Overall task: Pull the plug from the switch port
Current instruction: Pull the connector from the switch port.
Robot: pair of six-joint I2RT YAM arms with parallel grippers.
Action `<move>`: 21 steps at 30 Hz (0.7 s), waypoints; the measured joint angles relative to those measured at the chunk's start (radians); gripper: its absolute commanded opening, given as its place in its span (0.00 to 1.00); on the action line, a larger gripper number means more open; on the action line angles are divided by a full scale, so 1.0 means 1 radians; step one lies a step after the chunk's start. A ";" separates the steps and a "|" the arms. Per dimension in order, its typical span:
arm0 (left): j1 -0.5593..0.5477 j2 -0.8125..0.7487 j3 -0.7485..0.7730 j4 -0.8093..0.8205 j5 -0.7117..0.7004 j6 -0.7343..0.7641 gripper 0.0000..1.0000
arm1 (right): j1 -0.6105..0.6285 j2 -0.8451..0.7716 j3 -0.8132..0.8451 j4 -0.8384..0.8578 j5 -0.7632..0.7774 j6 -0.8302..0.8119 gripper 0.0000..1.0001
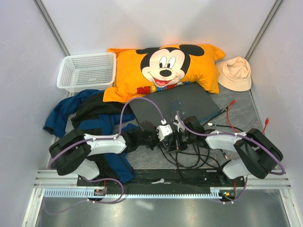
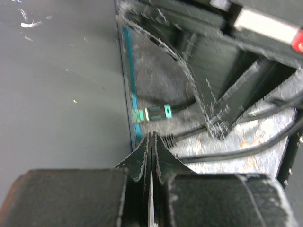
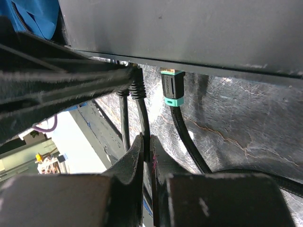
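A black cable (image 3: 142, 113) is showing between the black jaws of the right pincer (image 3: 147, 142), a black, teal-banded plug (image 3: 172, 87) just right of it under the dark grey switch (image 3: 189, 28). Far beyond the pincer, an orange Mickey Mouse pillow (image 1: 163, 68), white lattice basket (image 1: 87, 71) and cream hat (image 1: 235, 73) are lying, with blue cloth (image 1: 61, 116) to its left.

pillow (image 1: 163, 68) behind the switch (image 1: 177, 106), basket (image 1: 87, 71) to the pillow's left, hat (image 1: 235, 73) to its right, clothes (image 1: 64, 116) left of the switch, plug (image 3: 172, 87) and cable (image 3: 140, 101) at its near edge
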 measured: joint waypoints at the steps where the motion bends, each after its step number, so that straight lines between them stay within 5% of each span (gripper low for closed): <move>1: 0.000 0.016 0.015 -0.004 -0.014 -0.019 0.02 | 0.000 0.000 0.000 0.000 0.000 0.000 0.05; 10: 0.002 0.063 0.075 -0.061 -0.045 -0.200 0.02 | -0.003 -0.005 0.007 -0.018 0.002 -0.013 0.02; 21: 0.010 -0.064 0.078 -0.242 -0.049 -0.241 0.02 | -0.010 -0.001 0.011 -0.026 -0.004 -0.019 0.00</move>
